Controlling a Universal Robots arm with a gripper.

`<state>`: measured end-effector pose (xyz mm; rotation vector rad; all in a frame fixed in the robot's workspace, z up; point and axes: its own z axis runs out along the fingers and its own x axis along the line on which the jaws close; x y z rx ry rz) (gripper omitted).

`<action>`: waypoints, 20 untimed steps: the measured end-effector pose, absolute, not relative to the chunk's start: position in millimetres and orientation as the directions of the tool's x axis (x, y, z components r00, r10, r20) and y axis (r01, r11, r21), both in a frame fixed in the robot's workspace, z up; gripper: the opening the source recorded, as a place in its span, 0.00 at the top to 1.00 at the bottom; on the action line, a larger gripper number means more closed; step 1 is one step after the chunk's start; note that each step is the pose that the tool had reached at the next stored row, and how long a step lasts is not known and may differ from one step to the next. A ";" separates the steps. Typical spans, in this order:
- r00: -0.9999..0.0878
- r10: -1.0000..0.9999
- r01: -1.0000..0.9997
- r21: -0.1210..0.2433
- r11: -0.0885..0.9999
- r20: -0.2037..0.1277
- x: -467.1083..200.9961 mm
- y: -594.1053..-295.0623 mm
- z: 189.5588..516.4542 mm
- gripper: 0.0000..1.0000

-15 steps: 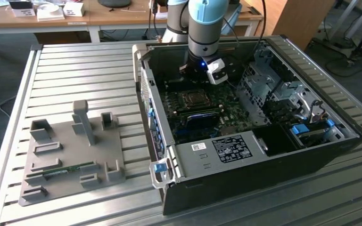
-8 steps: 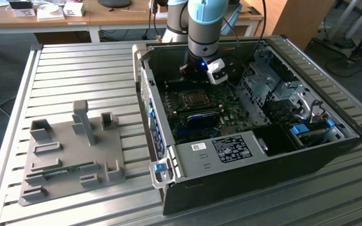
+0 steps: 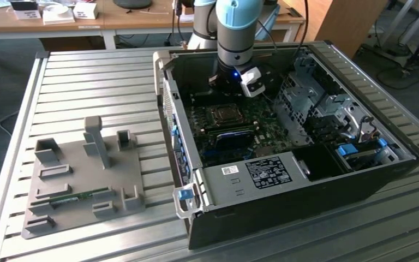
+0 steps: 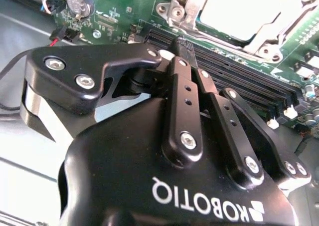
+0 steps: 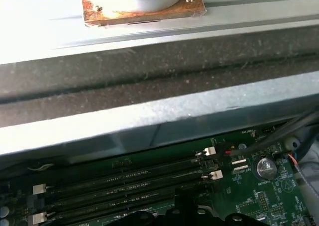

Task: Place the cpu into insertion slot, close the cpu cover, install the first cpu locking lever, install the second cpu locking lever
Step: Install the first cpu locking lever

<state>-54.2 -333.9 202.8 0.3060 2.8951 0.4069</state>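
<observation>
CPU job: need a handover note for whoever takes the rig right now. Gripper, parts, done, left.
Gripper: inside the computer case, low over the memory slots, next to the socket.
CPU: silver top shows seated in the socket.
Cover: the metal frame appears to lie down around the CPU.
Done: CPU placed; cover looks closed.
Left: both locking levers. I can't tell from these views whether either is latched, so count them as open.
</observation>
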 end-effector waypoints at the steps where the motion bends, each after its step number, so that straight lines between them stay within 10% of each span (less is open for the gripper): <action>1: -0.959 0.225 0.169 0.291 0.942 -0.172 -54.2 -333.9 202.8 0.89; 20: -0.957 0.205 0.137 0.301 0.944 -0.208 -56.9 -339.7 202.1 0.89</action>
